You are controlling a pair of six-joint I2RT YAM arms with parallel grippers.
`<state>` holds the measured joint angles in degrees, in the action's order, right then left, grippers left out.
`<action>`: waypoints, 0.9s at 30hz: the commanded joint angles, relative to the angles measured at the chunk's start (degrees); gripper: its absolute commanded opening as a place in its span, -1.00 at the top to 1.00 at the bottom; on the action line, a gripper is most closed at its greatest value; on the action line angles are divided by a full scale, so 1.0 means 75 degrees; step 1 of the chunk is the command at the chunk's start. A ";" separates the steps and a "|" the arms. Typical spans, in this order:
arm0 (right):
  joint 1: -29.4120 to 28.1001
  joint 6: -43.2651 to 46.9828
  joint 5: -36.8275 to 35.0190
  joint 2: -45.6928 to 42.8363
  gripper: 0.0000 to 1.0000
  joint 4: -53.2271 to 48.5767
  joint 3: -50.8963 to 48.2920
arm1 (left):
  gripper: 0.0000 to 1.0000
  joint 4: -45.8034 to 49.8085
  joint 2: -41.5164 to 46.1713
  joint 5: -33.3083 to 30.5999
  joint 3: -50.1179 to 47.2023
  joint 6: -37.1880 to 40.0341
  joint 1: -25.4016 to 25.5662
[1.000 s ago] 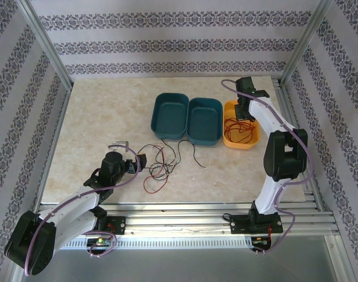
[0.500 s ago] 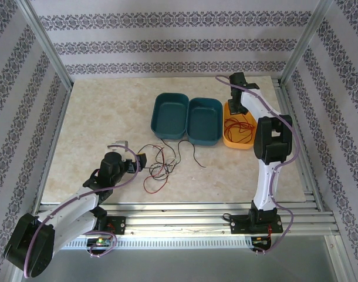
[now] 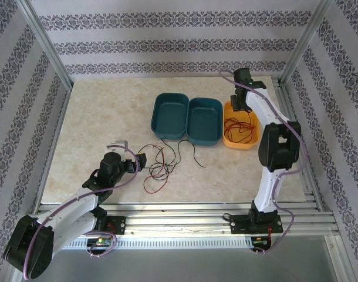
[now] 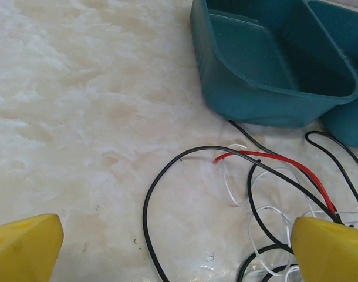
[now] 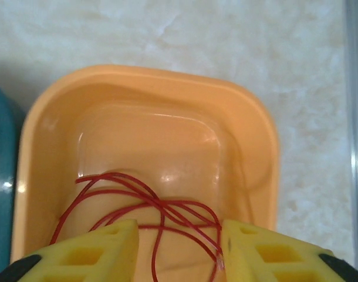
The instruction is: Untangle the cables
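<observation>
**Red cable dropped into the orange tray**

The right gripper [image 5: 178, 249] has just parted its fingers [image 5: 91, 254] partway and grips nothing. The red cable [image 5: 149, 202] lies looped on the floor of the orange tray [image 5: 149, 73] beneath them, so that strand looks sorted. Well left of the tray, the left gripper [image 4: 179, 249], wide apart and empty, hovers over the black, white and red tangle [image 4: 261, 194].

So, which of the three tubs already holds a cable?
The orange tub, rightmost: a red cable lies inside, while both teal tubs sit empty.
</observation>
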<state>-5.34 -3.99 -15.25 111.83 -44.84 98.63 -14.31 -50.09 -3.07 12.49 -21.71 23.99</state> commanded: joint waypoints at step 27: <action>0.0244 -0.1502 0.1422 -0.5001 -0.05 0.0505 -0.4017 | -0.99 0.0162 0.0057 -0.0167 0.0018 -0.0024 -0.0001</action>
<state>-3.86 -12.80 -9.37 77.08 -42.98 71.09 -14.20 -50.09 -3.29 12.16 -21.71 23.99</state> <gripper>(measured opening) 0.518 0.993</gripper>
